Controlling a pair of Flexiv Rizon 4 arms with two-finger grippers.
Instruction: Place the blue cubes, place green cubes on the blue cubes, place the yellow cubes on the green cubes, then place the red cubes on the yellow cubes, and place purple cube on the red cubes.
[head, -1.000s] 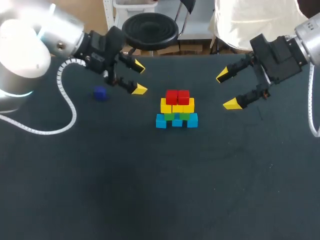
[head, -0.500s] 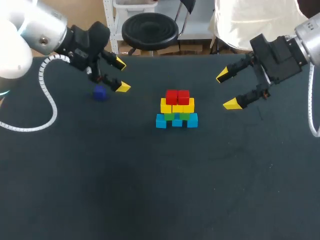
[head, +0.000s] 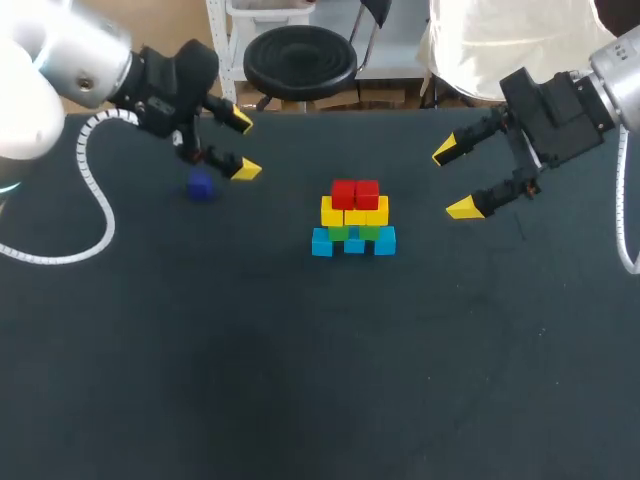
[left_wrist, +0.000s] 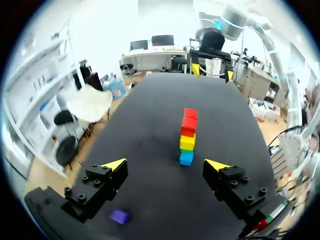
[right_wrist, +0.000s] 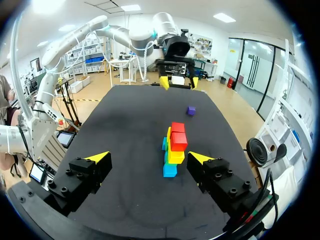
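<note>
- The stack (head: 353, 218) stands near the middle of the table (head: 300, 380). The blue cubes (head: 353, 242) form the base, with the green cubes (head: 352, 232) on them, then the yellow cubes (head: 354, 211) and the red cubes (head: 355, 193) on top.
- The base row is the widest and the top row the narrowest. This shape probably steadies the stack and leaves a flat red top for the last piece.
- The purple cube (head: 201, 187) lies alone on the table on the left arm's side, well apart from the stack. It is the only piece not yet stacked, so the step in hand appears to be its pickup.
- The left gripper (head: 243, 146) hangs near the purple cube with its fingers spread apart and nothing between them.
- In the left wrist view the purple cube lies under the gripper, close to one finger's body and not between the tips. The gripper likely needs centring over the cube before it descends.
- The right gripper (head: 453, 179) sits to the right of the stack, clear of it, with its fingers apart and empty. This position probably keeps the approach to the stack free.
- The red top is small, so an off-centre placement could tip the upper rows.
</note>
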